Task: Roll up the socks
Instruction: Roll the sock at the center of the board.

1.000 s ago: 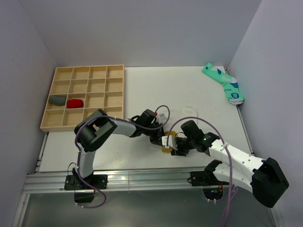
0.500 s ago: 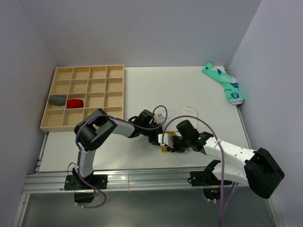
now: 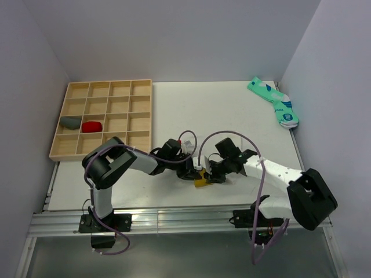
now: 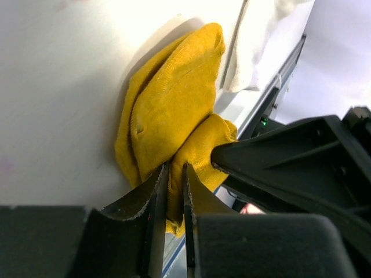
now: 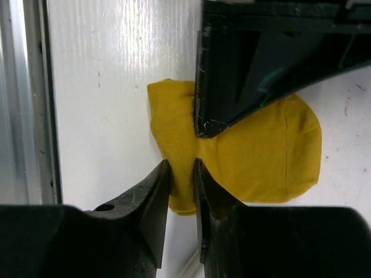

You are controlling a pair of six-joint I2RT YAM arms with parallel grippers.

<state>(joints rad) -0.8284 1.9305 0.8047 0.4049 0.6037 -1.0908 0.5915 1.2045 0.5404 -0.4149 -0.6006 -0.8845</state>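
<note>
Narrowing from wide, the right gripper (image 5: 181, 168) now pinches the yellow sock (image 5: 261, 150) beside the left gripper (image 4: 174, 174), also pinching it; 2 holds, rolling may begin.

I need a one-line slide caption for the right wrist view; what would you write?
Right gripper pinching a fold of the mustard-yellow sock on the white table.

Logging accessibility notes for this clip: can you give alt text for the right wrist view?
The right gripper pinches a fold of the mustard-yellow sock bunched on the white table. The left gripper reaches in from the top onto the same sock; a metal rail runs down the left edge.
</note>
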